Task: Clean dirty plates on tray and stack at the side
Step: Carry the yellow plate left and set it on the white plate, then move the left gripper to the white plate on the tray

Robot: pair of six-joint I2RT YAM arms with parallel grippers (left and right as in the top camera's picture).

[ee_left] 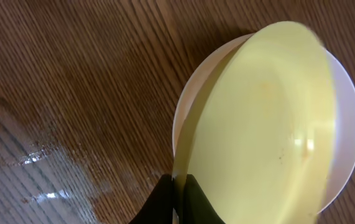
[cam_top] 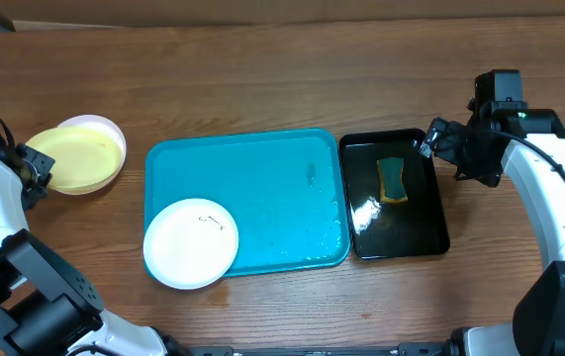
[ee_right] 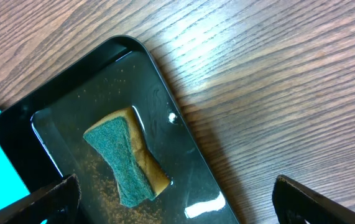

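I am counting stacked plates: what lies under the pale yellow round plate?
A white round plate lies under the pale yellow round plate; only its rim shows. Its middle is covered, so smudges cannot be checked.

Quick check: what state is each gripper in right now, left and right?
Left gripper: closed on the rim of the pale yellow-green round plate.
Right gripper: open, holding nothing, above the glossy black rectangular tray.
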